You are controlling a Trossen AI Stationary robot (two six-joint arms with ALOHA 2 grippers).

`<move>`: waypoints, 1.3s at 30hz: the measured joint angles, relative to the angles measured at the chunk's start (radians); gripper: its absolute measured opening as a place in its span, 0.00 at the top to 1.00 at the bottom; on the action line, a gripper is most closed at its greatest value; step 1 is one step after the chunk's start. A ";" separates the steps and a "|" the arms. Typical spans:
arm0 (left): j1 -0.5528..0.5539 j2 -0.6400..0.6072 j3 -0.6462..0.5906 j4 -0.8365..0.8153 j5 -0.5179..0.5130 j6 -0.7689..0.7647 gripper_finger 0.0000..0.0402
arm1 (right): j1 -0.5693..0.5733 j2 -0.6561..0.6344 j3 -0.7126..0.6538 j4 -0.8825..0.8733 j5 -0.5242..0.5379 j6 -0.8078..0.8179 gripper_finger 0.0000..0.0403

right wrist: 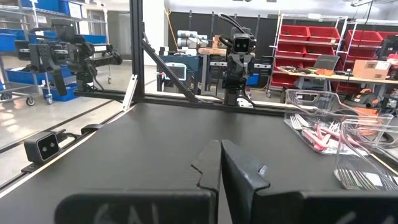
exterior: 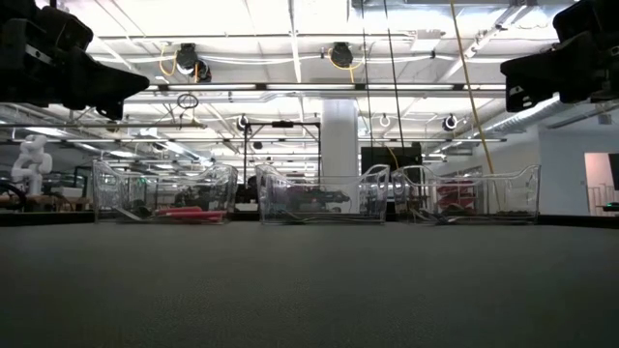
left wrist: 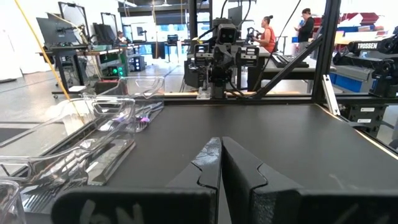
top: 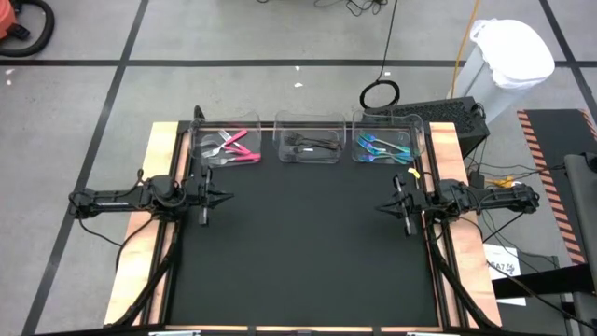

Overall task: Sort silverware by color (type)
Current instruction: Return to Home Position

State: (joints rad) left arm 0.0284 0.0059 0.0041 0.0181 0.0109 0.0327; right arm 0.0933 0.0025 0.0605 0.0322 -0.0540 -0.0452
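Clear bins (top: 310, 124), three abreast, hold pink silverware (top: 235, 147), black silverware (top: 313, 146) and teal silverware (top: 381, 147); left claw (top: 226, 197), right claw (top: 381, 207) clenched.

Arms (top: 117, 198) matte black, jointed, cabled; left pincer (top: 222, 197), right pincer (top: 381, 207): angular black fingers (left wrist: 208, 163), notched edges.

Your bench (top: 308, 261) has a matte black top, edged by pale wood strips (top: 157, 163) on both sides. Three plastic bins on it are clear and colourless. The left bin (top: 203, 135) shows pink-handled silverware (top: 241, 152) with silver heads. The middle bin (top: 308, 126) shows all-black silverware (top: 313, 146). The right bin (top: 415, 140) shows teal and blue-handled silverware (top: 381, 147). The left arm (top: 121, 198) and right arm (top: 480, 198) are black. The floor (top: 233, 37) is grey, crossed by black lines (top: 280, 63).
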 joint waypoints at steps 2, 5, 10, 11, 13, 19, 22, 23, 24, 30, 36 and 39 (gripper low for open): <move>0.000 0.000 0.000 0.000 0.000 0.000 0.96 | 0.000 0.000 0.000 0.000 0.000 0.000 0.97; 0.000 0.000 0.000 0.000 0.000 0.000 0.96 | 0.000 0.000 0.000 0.000 0.000 0.000 0.97; 0.000 0.000 0.000 0.000 0.000 0.000 0.96 | 0.000 0.000 0.000 0.000 0.000 -0.042 0.97; 0.000 0.000 0.000 0.000 0.000 0.000 0.96 | 0.000 0.000 0.000 0.000 0.000 -0.070 0.97; 0.000 0.000 0.000 0.000 0.000 0.000 0.96 | 0.000 0.000 0.000 0.000 0.000 -0.109 0.97; 0.000 0.000 0.000 0.000 0.000 0.000 0.96 | 0.000 0.000 0.000 0.000 0.000 -0.124 0.97; 0.000 0.000 0.000 0.000 0.000 0.000 0.96 | 0.000 0.000 0.000 0.000 0.000 -0.124 0.97; 0.000 0.000 0.000 0.000 0.000 0.000 0.96 | 0.000 0.000 0.000 0.000 0.000 -0.124 0.97; 0.000 0.000 0.000 0.000 0.000 0.000 0.96 | 0.000 0.000 0.000 0.000 0.000 -0.124 0.97; 0.000 0.000 0.000 0.000 0.000 0.000 0.96 | 0.000 0.000 0.000 0.000 0.000 -0.124 0.97; 0.000 0.000 0.000 0.000 0.000 0.000 0.96 | 0.000 0.000 0.000 0.000 0.000 -0.124 0.97; 0.000 0.000 0.000 0.000 0.000 0.000 0.96 | 0.000 0.000 0.000 0.000 0.000 -0.124 0.97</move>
State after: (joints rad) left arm 0.0288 0.0059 0.0043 0.0181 0.0109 0.0327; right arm 0.0935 0.0025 0.0605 0.0326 -0.0536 -0.1692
